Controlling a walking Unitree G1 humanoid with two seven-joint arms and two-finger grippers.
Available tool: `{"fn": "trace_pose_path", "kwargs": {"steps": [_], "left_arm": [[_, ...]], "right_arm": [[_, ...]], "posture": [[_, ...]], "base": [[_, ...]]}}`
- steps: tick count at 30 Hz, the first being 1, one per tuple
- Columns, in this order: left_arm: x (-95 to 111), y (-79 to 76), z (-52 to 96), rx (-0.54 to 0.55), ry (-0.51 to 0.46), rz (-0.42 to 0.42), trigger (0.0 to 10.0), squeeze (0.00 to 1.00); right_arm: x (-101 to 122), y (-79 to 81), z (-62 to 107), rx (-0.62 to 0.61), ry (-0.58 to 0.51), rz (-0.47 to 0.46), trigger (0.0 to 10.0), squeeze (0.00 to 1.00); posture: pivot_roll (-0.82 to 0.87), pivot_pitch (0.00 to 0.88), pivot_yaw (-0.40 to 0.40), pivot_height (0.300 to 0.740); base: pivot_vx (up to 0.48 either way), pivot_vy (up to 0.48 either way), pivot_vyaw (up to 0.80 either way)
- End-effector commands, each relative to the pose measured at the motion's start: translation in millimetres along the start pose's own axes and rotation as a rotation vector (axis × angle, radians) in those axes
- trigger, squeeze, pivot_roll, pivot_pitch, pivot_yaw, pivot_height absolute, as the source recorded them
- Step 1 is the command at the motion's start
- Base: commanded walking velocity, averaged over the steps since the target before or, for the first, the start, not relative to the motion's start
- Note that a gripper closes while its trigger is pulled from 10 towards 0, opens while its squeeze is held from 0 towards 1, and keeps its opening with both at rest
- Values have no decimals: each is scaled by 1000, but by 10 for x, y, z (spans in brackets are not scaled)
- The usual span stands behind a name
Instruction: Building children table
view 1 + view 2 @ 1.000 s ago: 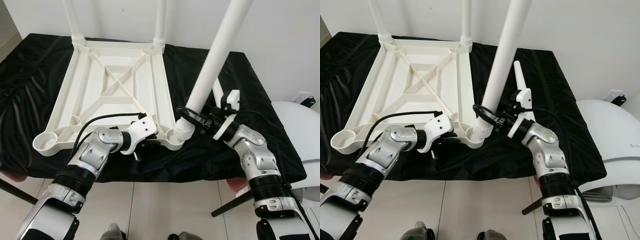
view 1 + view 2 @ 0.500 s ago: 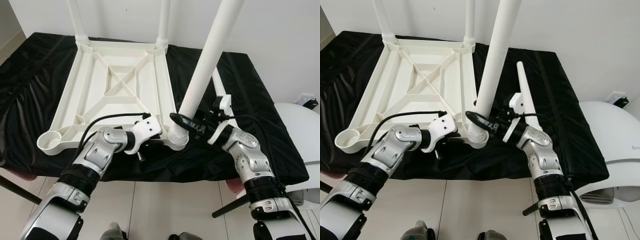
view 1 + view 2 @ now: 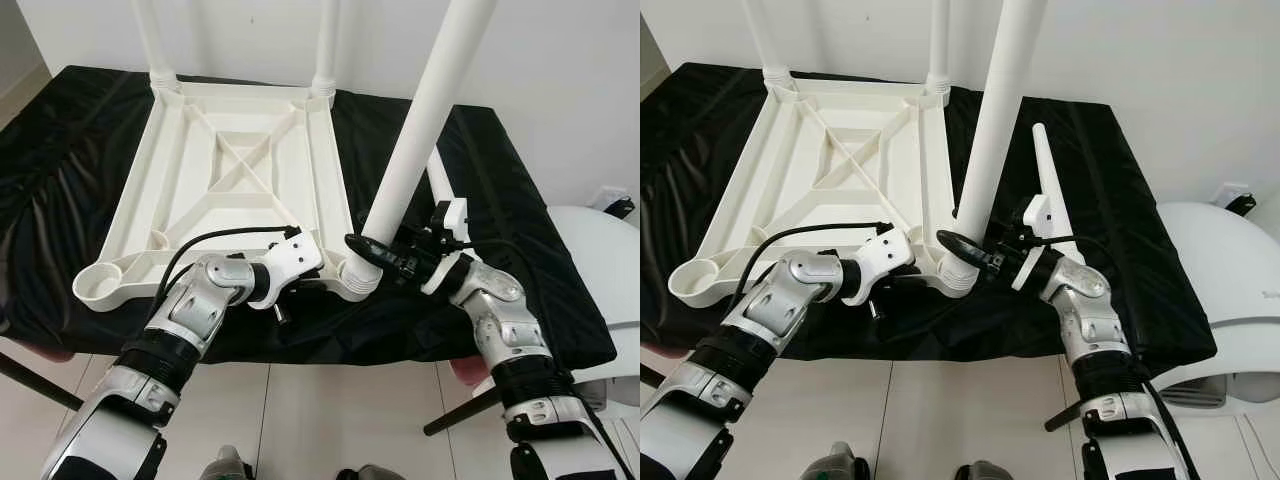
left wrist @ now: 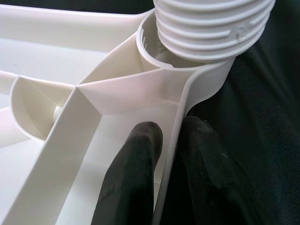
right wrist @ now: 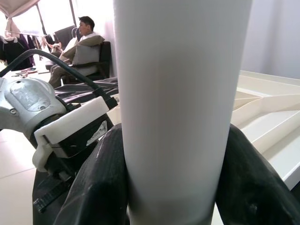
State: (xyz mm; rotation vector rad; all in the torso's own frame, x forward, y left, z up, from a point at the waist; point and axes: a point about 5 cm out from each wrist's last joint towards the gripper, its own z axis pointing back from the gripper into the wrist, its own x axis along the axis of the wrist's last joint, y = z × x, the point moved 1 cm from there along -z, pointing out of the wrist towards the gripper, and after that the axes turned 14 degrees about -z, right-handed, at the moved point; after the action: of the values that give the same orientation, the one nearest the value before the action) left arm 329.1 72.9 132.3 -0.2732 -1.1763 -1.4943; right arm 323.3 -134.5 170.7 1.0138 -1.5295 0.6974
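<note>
Right gripper clamps table leg near its threaded base | leg leans toward 1 o'clock over corner socket | left gripper pinches upturned tabletop rim beside socket | leg must stand upright to seat.

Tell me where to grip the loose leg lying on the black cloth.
Grip the spare leg around its thicker near half, coming from above with the fingers across its width. It lies flat and tapers toward the far tip, so the wider part should slip less. Both tools are busy now.
</note>
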Motion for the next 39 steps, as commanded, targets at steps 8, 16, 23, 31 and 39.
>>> {"fn": "trace_pose_path", "kwargs": {"steps": [8,16,23,31,39], "left_arm": [[30,-47,0,18,-7,3,10000,0],[25,-57,31,21,-4,7,10000,0],[20,-56,39,23,-2,9,10000,0],[37,-47,30,25,-5,9,10000,0],[31,-43,42,27,0,6,10000,0]], "right_arm": [[-273,3,-60,3,84,-58,10000,0],[-346,-48,-32,4,133,-60,10000,0],[-349,-78,28,13,164,-60,10000,0],[-379,-120,81,10,195,-46,10000,0],[-463,-106,128,-3,202,-55,10000,0]], "posture": [[39,60,-39,740],[47,71,-41,740],[44,72,-41,740],[42,71,-43,740],[40,71,-39,740]], "base": [[0,0,0],[0,0,0],[0,0,0],[0,0,0],[0,0,0]]}}
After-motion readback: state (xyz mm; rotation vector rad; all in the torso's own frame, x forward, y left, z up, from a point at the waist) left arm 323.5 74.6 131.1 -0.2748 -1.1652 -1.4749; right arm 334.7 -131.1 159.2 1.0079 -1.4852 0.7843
